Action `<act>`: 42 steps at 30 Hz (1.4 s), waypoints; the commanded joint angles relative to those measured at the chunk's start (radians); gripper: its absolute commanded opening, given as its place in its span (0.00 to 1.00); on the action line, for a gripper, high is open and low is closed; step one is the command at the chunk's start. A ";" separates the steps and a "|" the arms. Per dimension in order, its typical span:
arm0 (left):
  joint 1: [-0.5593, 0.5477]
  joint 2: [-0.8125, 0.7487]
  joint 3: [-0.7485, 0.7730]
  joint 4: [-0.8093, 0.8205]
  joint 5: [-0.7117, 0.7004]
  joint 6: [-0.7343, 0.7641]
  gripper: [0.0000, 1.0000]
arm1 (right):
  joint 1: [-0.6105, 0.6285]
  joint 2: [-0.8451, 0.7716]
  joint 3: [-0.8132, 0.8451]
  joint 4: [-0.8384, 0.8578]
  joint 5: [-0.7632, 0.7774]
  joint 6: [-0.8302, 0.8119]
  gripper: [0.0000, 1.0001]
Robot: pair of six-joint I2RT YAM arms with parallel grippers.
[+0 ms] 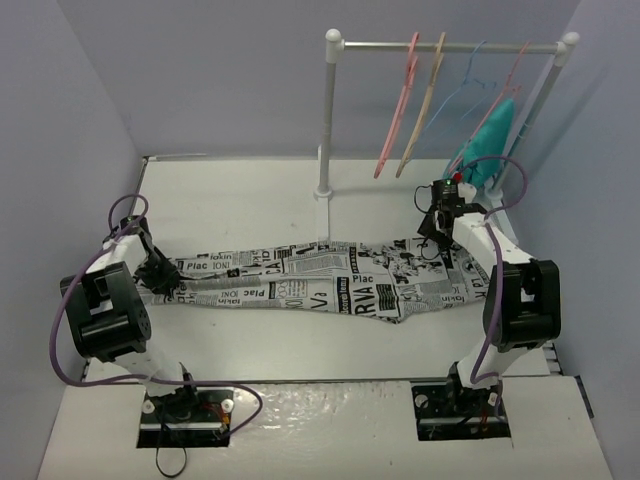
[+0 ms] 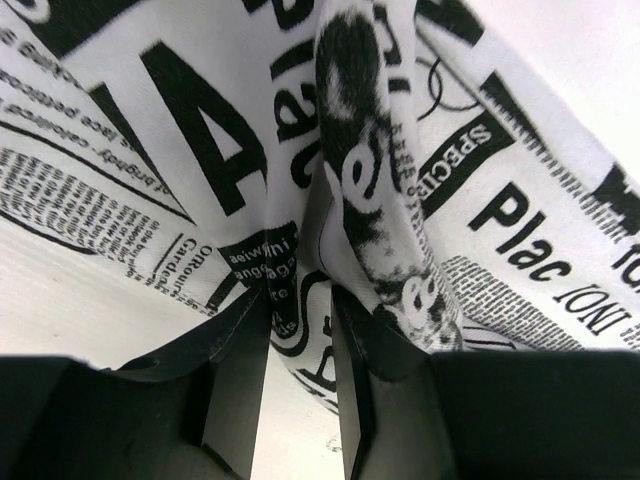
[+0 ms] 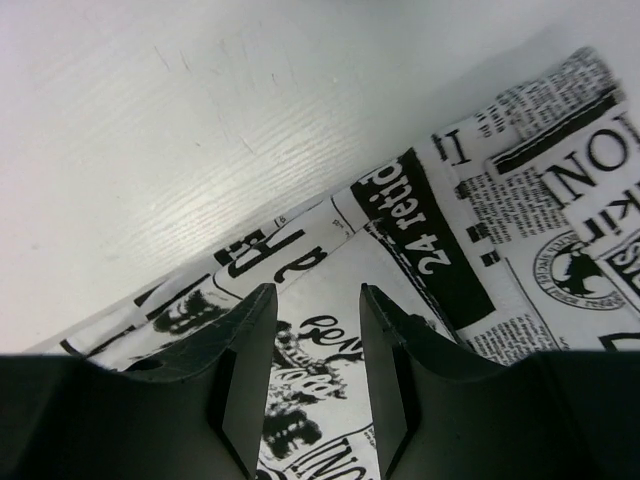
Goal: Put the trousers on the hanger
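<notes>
The trousers (image 1: 320, 280) lie stretched in a long band across the middle of the top view, flat on the white table (image 1: 240, 200). They run from the left gripper (image 1: 160, 272) at middle left to a wider, rumpled end at middle right. Their white cloth is covered in black newspaper print.

In the left wrist view, a fold of that cloth rises in a ridge from between the 2 black fingers (image 2: 235, 380). The cloth fans out toward the top of the frame. The left pincer is opening around this fold of the trousers.

At the other end, the right gripper (image 3: 317, 292) sits over the upper edge of the trousers, next to bare table in the upper left of its own view. Its 2 fingers (image 3: 385, 370) stand apart, with printed cloth showing in the gap. I cannot tell whether they press on a layer or only stand over it.

The hanger (image 1: 398, 105), thick and pink, hangs slanted on the grey rail (image 1: 450, 46) in the upper right of the top view, well apart from the trousers. Just to its right on the rail hangs a tan hanger (image 1: 424, 110), then a thin blue wire hanger (image 1: 470, 75). A teal garment (image 1: 490, 140) hangs at the far right end of the rail. The rail rests on 2 white posts (image 1: 326, 120), and the left post stands on the table just behind the trousers.
</notes>
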 commanded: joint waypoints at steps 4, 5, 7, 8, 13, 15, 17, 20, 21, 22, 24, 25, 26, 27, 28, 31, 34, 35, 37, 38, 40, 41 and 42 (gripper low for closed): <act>-0.008 -0.103 -0.019 0.048 0.027 -0.019 0.31 | 0.017 0.010 -0.111 0.147 -0.108 -0.025 0.36; -0.008 -0.086 -0.016 0.044 0.033 -0.020 0.32 | 0.011 0.019 -0.133 0.163 -0.111 -0.018 0.36; -0.013 -0.062 -0.008 0.040 0.039 -0.020 0.32 | -0.006 0.057 -0.156 0.196 -0.097 -0.012 0.36; -0.017 -0.056 -0.009 0.042 0.036 -0.020 0.32 | -0.020 0.082 -0.164 0.204 -0.088 -0.007 0.36; -0.038 -0.042 -0.017 0.043 0.025 -0.020 0.32 | -0.116 0.124 -0.198 0.198 -0.069 0.031 0.36; -0.061 -0.042 -0.016 0.040 0.016 -0.017 0.32 | -0.182 0.105 -0.225 0.175 -0.027 0.047 0.37; -0.076 -0.052 -0.020 0.044 0.021 -0.016 0.32 | -0.219 0.094 -0.235 0.145 0.004 0.053 0.37; -0.087 -0.071 -0.019 0.047 0.027 -0.013 0.32 | -0.240 0.072 -0.240 0.120 0.030 0.063 0.38; -0.087 -0.080 -0.017 0.047 0.029 -0.012 0.32 | -0.244 0.060 -0.242 0.116 0.034 0.068 0.38; -0.086 -0.090 -0.014 0.046 0.032 -0.011 0.32 | -0.244 0.047 -0.243 0.114 0.032 0.072 0.38; -0.088 -0.124 -0.009 0.047 0.038 -0.010 0.32 | -0.239 0.007 -0.239 0.114 0.000 0.062 0.39; -0.087 -0.137 -0.008 0.049 0.039 -0.010 0.32 | -0.231 -0.022 -0.235 0.114 -0.019 0.053 0.40; -0.086 -0.155 -0.007 0.052 0.041 -0.010 0.32 | -0.218 -0.057 -0.231 0.114 -0.035 0.040 0.40; -0.086 -0.183 -0.008 0.054 0.041 -0.009 0.33 | -0.192 -0.103 -0.228 0.111 -0.044 0.015 0.40; -0.086 -0.204 -0.011 0.058 0.040 -0.008 0.33 | -0.173 -0.128 -0.226 0.107 -0.053 0.000 0.40; -0.082 -0.261 -0.032 0.081 0.022 -0.004 0.39 | -0.066 -0.208 -0.229 0.097 -0.073 -0.051 0.42; -0.073 -0.323 -0.063 0.114 -0.005 0.006 0.49 | 0.069 -0.273 -0.240 0.091 -0.130 -0.101 0.46; -0.069 -0.330 -0.068 0.123 -0.011 0.009 0.50 | 0.099 -0.278 -0.245 0.092 -0.147 -0.115 0.46; -0.055 -0.325 -0.071 0.138 -0.036 0.013 0.53 | 0.162 -0.294 -0.256 0.094 -0.164 -0.148 0.48; -0.044 -0.312 -0.069 0.144 -0.041 0.014 0.54 | 0.197 -0.301 -0.262 0.096 -0.166 -0.162 0.49; -0.015 -0.276 -0.060 0.153 -0.021 0.007 0.54 | 0.248 -0.313 -0.275 0.106 -0.167 -0.183 0.50; -0.007 -0.253 -0.056 0.160 -0.012 0.006 0.54 | 0.266 -0.315 -0.282 0.116 -0.180 -0.190 0.50; 0.000 -0.231 -0.051 0.166 -0.006 0.006 0.54 | 0.279 -0.317 -0.289 0.128 -0.194 -0.196 0.51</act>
